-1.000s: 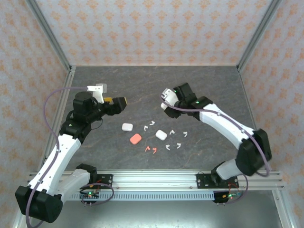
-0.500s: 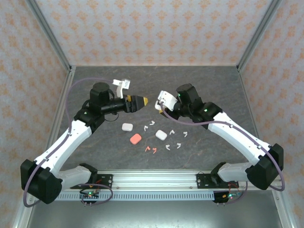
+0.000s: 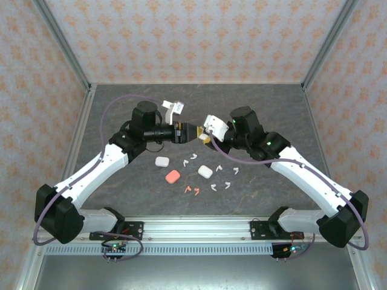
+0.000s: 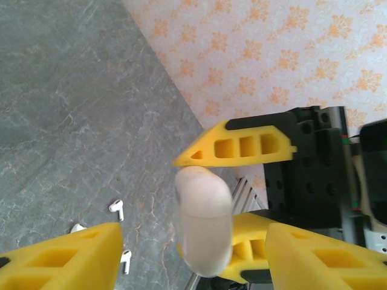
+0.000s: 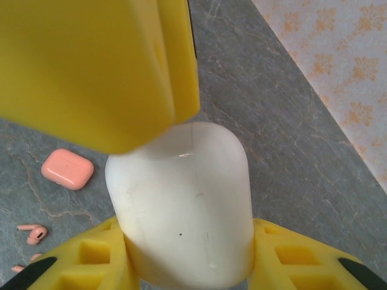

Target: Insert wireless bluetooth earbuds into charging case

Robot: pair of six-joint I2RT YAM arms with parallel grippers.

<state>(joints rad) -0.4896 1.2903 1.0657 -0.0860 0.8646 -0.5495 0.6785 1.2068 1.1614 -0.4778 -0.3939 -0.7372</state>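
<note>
My right fingers [image 5: 290, 257] pinch a white charging case [image 5: 187, 199] aloft over mid-table; my left fingers [image 4: 60, 260] stand spread, the case just ahead between them. The left gripper [image 3: 191, 132] has swung in from the left within the last second to meet the right gripper [image 3: 207, 138]. The earbuds [image 3: 228, 185] lie loose on the table [image 3: 272, 109], nearer me. I judge lid-opening comes next, before any bud goes in.

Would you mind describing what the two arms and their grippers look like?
The left arm and right arm both have white links and black joints. A purple cable loops along each. The left gripper and right gripper carry blocky yellow fingers with rectangular cut-outs. A green light glows on the right arm.
</note>
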